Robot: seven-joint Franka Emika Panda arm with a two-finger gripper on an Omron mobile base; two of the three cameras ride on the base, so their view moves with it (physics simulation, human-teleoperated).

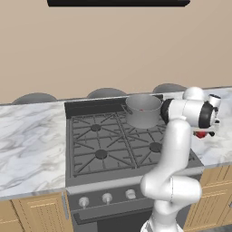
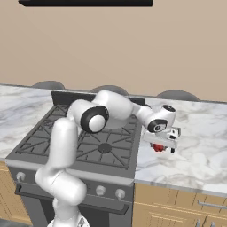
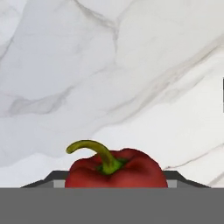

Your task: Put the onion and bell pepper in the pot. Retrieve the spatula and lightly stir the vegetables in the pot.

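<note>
reaching down over the marble counter [image 2: 199, 150] right of the stove, the gripper [image 2: 162, 147] has its jaws on both sides of the bell pepper [image 3: 116, 170]; whether they already press it, i cannot tell.

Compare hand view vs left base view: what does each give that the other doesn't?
Hand view alone: the pepper's curved green stem, and a finger on each side of it, marble behind. Left base view alone: the pot on the stove's back right burner, the arm and cabinets. Both: the pepper, a red sliver behind the wrist in the base view, and the marble counter.
</note>
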